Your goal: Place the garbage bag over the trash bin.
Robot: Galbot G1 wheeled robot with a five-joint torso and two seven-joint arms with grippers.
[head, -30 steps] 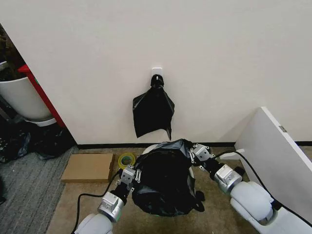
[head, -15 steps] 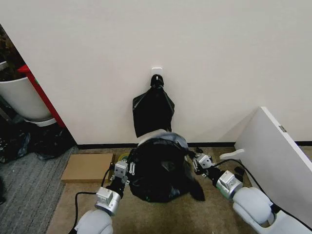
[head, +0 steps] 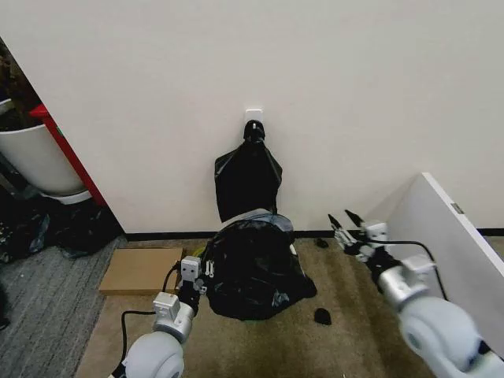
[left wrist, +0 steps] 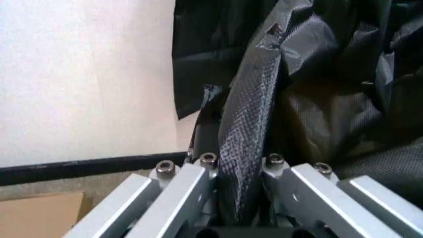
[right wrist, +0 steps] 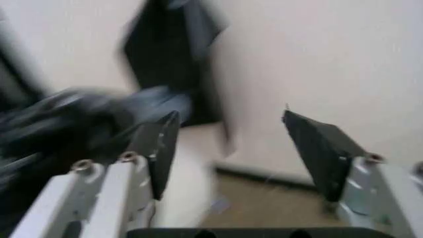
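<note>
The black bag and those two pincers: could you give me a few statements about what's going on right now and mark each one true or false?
1. The left pincer is shut on a fold of the garbage bag. True.
2. The right pincer is also gripping the bag. False: it is open, empty and off to the bag's right, apart from it.
3. The bag is draped over the trash bin, with a strip of white rim showing at the top. True.
4. The bundle of spare black bags lies on the floor. False: it hangs from a hook on the wall.
5. The cardboard sheet lies to the right of the bin. False: it is on the left.
</note>
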